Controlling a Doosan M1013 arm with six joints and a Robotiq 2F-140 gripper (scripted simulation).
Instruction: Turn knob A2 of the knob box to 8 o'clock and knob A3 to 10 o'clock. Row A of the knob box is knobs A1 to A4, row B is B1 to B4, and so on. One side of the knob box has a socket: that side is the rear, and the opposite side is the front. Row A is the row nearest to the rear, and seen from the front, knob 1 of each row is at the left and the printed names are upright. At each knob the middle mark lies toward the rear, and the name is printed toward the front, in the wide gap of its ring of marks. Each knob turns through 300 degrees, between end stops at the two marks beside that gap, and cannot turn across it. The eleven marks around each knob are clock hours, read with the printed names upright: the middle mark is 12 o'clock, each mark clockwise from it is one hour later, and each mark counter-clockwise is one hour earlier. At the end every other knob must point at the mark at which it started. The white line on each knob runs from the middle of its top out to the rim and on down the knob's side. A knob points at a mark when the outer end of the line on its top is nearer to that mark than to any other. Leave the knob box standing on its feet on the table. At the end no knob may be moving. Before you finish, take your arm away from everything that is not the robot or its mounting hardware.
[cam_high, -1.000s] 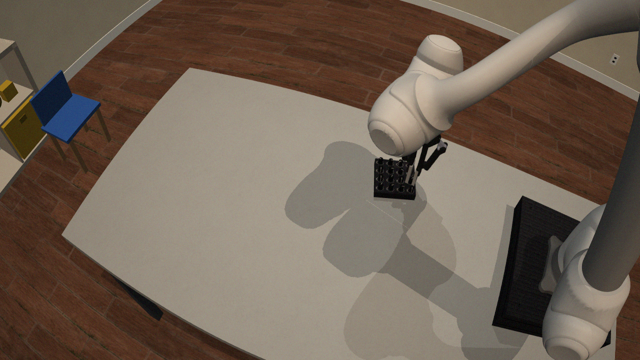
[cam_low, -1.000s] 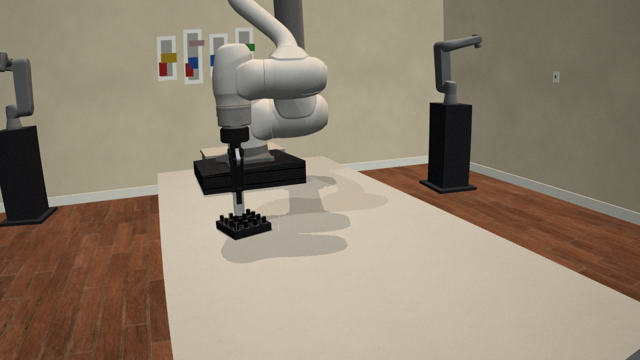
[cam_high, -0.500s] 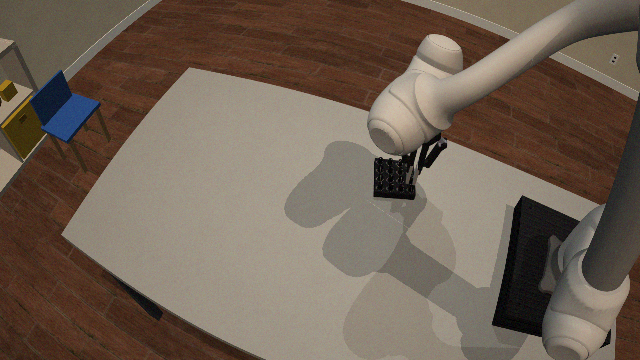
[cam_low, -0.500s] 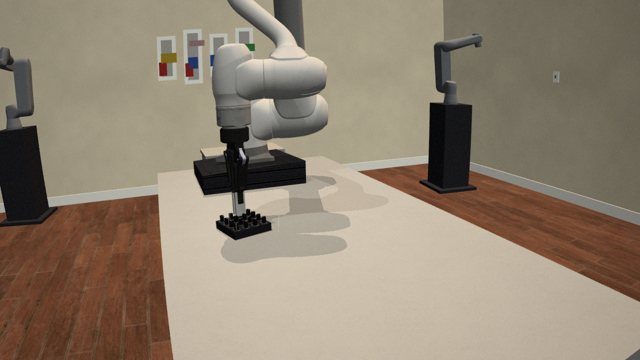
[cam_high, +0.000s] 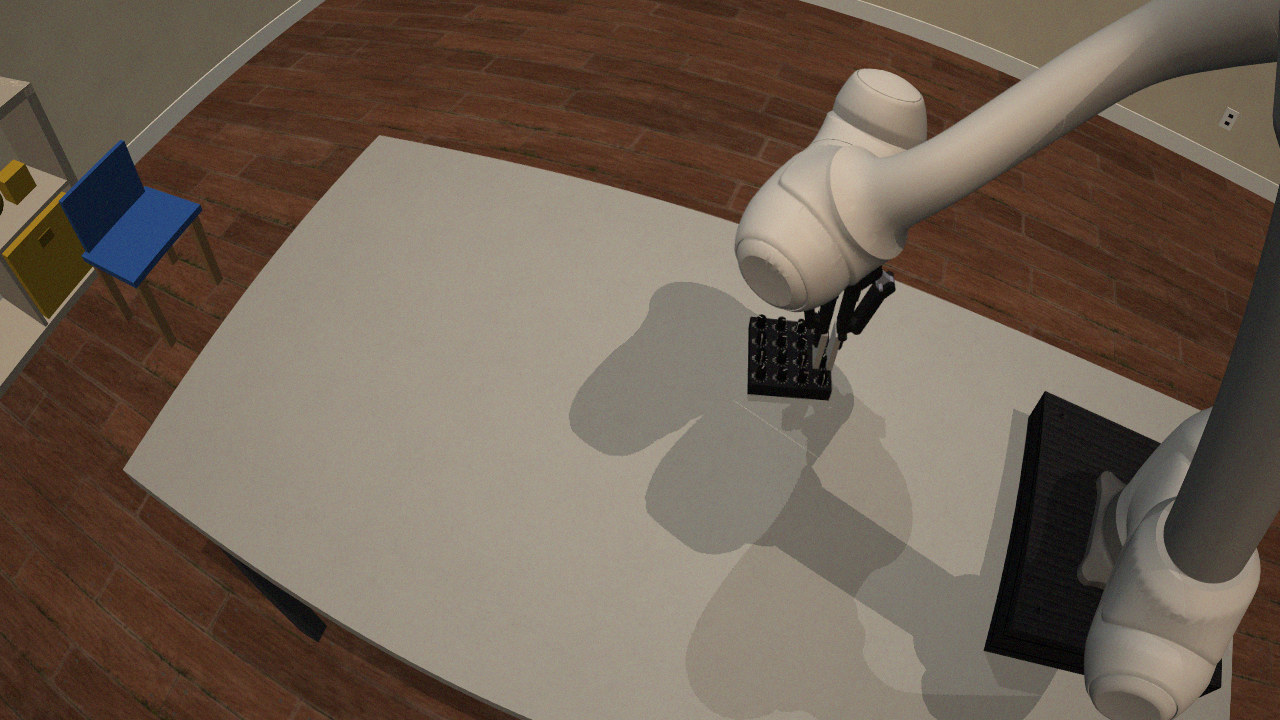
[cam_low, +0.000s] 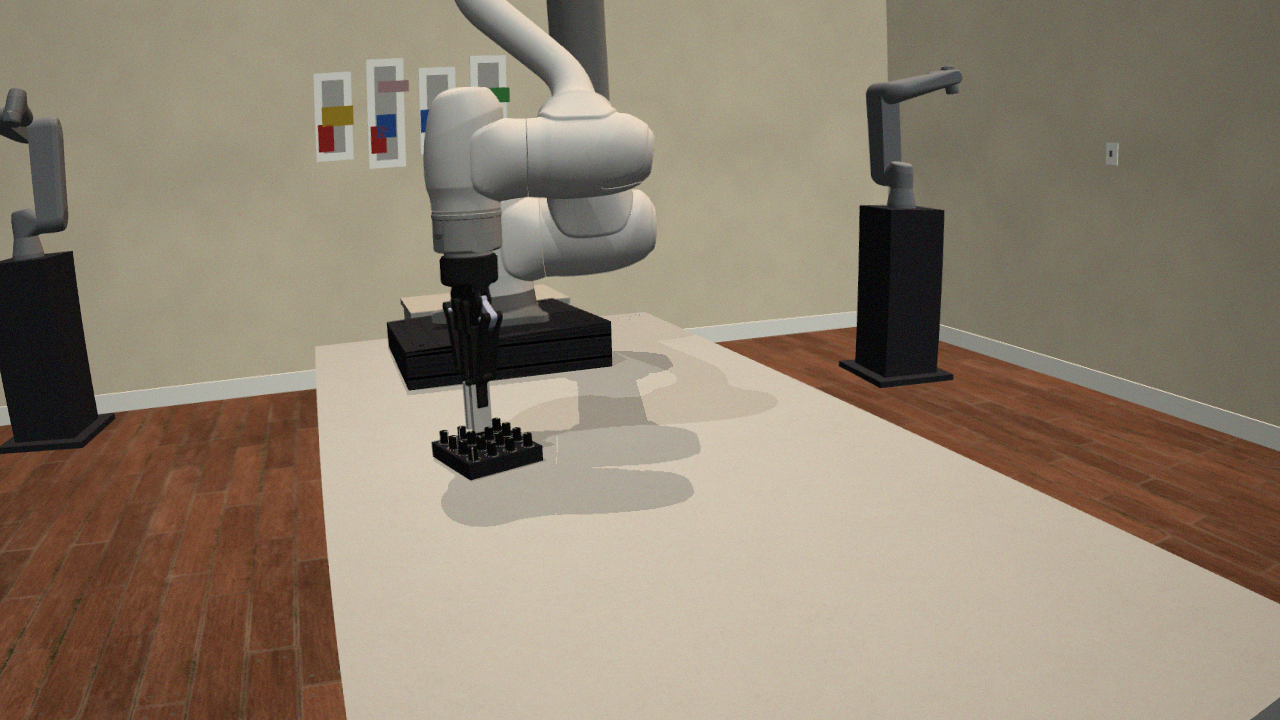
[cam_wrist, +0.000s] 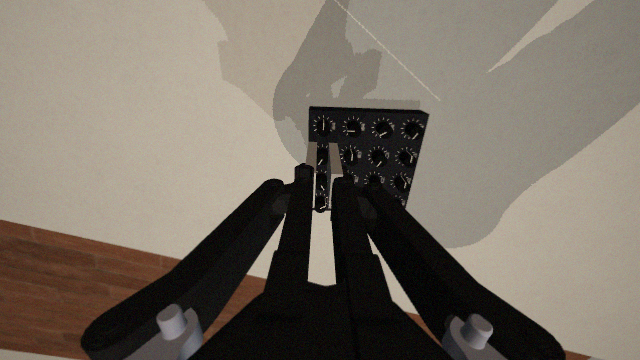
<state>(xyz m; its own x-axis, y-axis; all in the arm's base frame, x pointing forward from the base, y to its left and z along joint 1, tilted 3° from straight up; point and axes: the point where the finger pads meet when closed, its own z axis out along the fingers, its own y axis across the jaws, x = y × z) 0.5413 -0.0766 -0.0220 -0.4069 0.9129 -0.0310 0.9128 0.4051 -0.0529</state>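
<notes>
- The pale counter (cam_high: 402, 358) (cam_low: 716, 555) (cam_wrist: 125, 125) spreads wide; in the top view, its upper-left and lower-left corners both show.
- The white arm (cam_high: 1011, 134) (cam_low: 572, 156) reaches over the counter's upper long edge in the top view, its wrist above the knob box.
- A blue chair (cam_high: 143, 232) stands on the floor, off the counter's left end.
- The black base (cam_high: 1047, 537) (cam_low: 554, 356) sits at the counter's right end, bearing the arm.
- The black hand (cam_high: 824, 358) (cam_low: 478, 428) (cam_wrist: 322, 156) points down, its pale fingers narrowly set and pinching knob A3.
- The knob box (cam_high: 789, 391) (cam_low: 501, 462) (cam_wrist: 369, 145) rests flat near the counter's upper long edge, nearer the base end than the upper-left corner.
- Knob A3 (cam_wrist: 321, 157) sits between the fingertips, its line around 10 o'clock, though partly hidden.
- Knob A2 (cam_wrist: 321, 181) shows beside it, its line around 8 o'clock, too small to read surely.
</notes>
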